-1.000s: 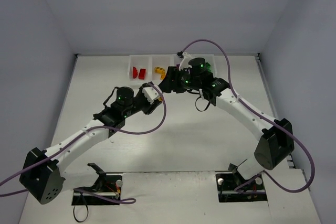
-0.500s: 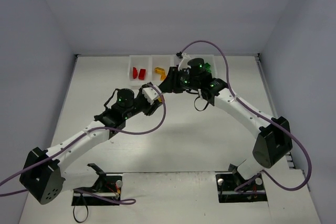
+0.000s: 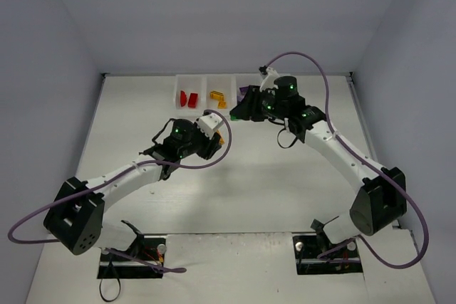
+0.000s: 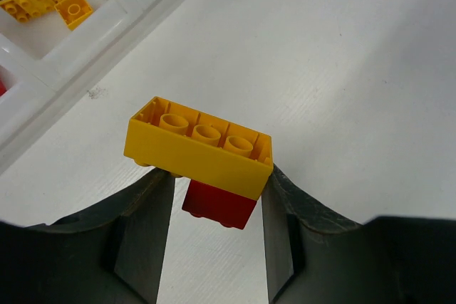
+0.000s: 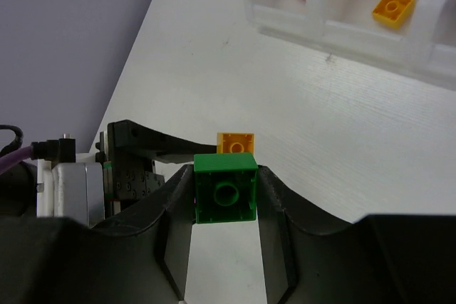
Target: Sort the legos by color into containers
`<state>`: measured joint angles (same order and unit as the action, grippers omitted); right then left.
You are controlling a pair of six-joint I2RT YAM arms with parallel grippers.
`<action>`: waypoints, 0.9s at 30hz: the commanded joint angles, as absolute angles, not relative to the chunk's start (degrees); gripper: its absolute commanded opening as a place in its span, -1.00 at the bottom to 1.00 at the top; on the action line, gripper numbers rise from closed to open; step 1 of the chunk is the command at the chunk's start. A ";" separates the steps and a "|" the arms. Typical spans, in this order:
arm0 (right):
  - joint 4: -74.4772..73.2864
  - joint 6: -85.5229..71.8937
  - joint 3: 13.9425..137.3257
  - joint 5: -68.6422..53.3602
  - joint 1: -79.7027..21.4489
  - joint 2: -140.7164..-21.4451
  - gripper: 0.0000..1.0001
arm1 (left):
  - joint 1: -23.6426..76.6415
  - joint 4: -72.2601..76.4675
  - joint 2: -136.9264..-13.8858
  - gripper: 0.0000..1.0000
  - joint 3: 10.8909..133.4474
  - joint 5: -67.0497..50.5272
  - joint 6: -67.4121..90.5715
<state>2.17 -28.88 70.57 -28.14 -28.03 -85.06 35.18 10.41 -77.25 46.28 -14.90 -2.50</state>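
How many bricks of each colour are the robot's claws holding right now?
yellow brick: 1, in the left gripper
red brick: 1, joined under the yellow one
green brick: 1, in the right gripper
Total: 3

Setting: robotics lab test cell. White table point(image 3: 242, 190) is walled on three sides by plain pale grey panels point(image 3: 214, 12). Left arm point(image 3: 117, 179) and right arm point(image 3: 342, 154) sit bolted at its near edge, purple cables point(image 3: 199, 166) looping off them. Row of white containers point(image 3: 205, 87) stands at far edge.
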 commanded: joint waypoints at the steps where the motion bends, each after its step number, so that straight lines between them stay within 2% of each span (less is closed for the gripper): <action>1: 3.96 -26.37 71.81 -28.75 -25.76 -81.12 -1.00 | 35.07 13.53 -76.20 -1.00 49.83 -14.77 -0.62; 3: 3.08 -23.92 72.16 -26.82 -23.39 -81.04 -1.00 | 35.07 13.88 -75.94 -1.00 49.66 -15.38 -0.70; 8: 0.62 -17.76 74.62 -11.54 -17.94 -83.75 -0.95 | 35.07 14.50 -72.61 -1.00 48.25 -17.05 -3.07; 11: 0.70 -15.74 76.81 -4.51 -14.60 -89.44 -0.94 | 35.07 14.24 -69.71 -1.00 47.03 -18.72 -4.92; 15: 1.93 -14.86 82.78 -3.51 -10.12 -97.79 -0.93 | 35.07 14.50 -66.19 -1.00 45.00 -20.39 -6.15; 22: 2.90 -15.03 94.83 -4.04 -9.58 -112.05 -0.85 | 35.07 13.71 -64.25 -1.00 44.21 -21.01 -5.98; 25: 3.08 -14.33 98.69 -4.57 -9.58 -116.71 -0.62 | 35.07 13.54 -64.60 -1.00 44.73 -21.01 -5.71; 26: 2.99 -14.15 99.40 -4.83 -9.58 -118.28 -0.35 | 35.07 13.54 -64.69 -1.00 44.91 -21.18 -5.80; 27: 2.99 -13.98 100.45 -4.92 -9.58 -118.65 -0.19 | 35.07 13.54 -64.86 -1.00 45.00 -21.18 -5.71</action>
